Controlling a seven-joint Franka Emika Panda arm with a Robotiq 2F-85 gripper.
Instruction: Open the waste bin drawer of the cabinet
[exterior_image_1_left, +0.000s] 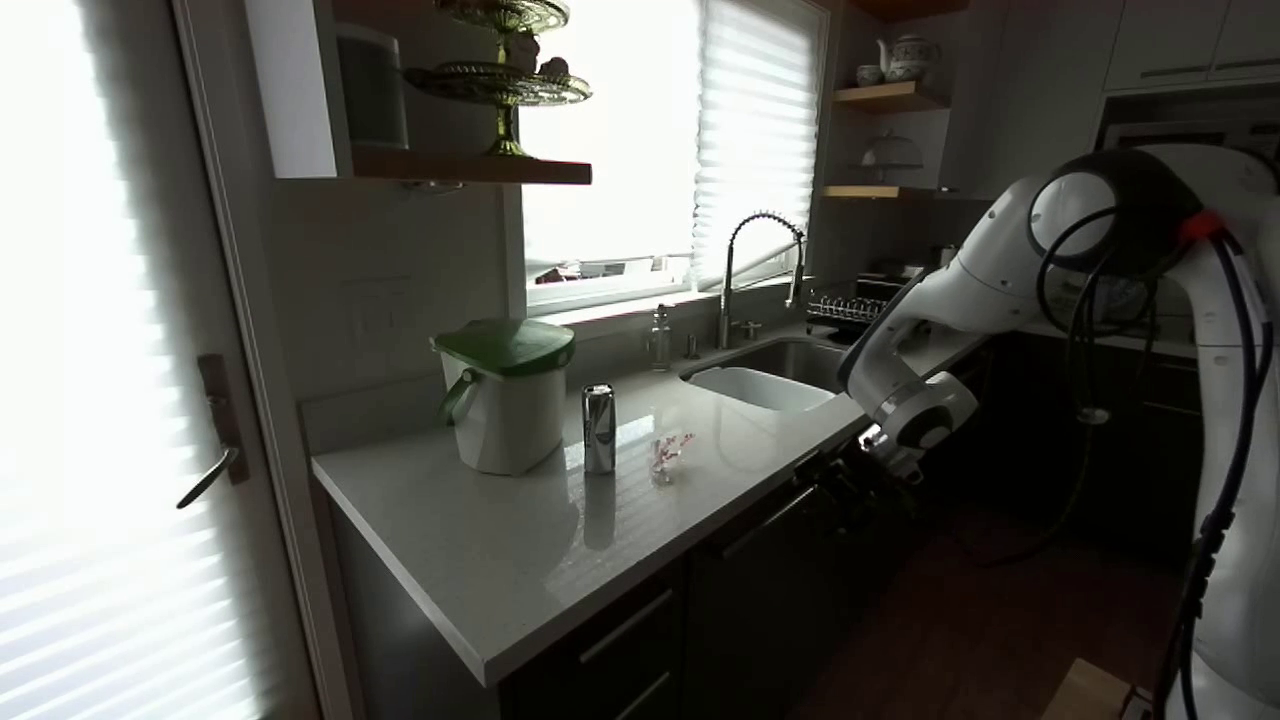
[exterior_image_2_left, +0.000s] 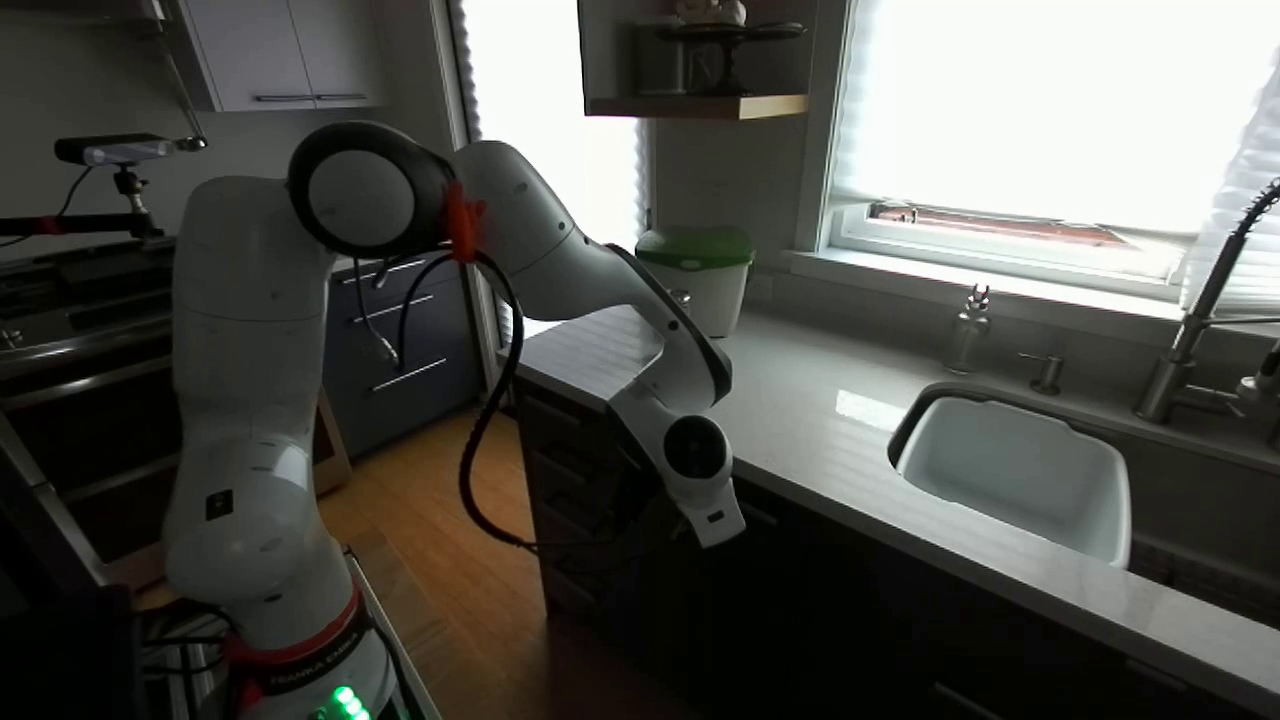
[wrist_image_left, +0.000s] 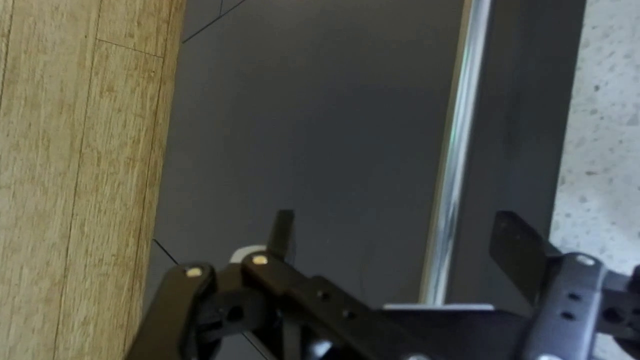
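Metal handle (wrist_image_left: 456, 155) on dark drawer front (wrist_image_left: 320, 125), in wrist view between parted fingers (wrist_image_left: 517, 250) of tool (wrist_image_left: 396, 227).

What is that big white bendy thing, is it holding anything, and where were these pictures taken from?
That's a robot arm, a machine with joints like yours, steered by a person. Its claw is open, holding nothing. Two pictures look on from outside the robot; the third, the wrist view, is taken from the arm and looks past the claw at a shiny handle on a dark cabinet front. In an exterior view, the counter holds a white bucket with a green lid, a silver can and a little clear-looking thing with red bits that I can't name.
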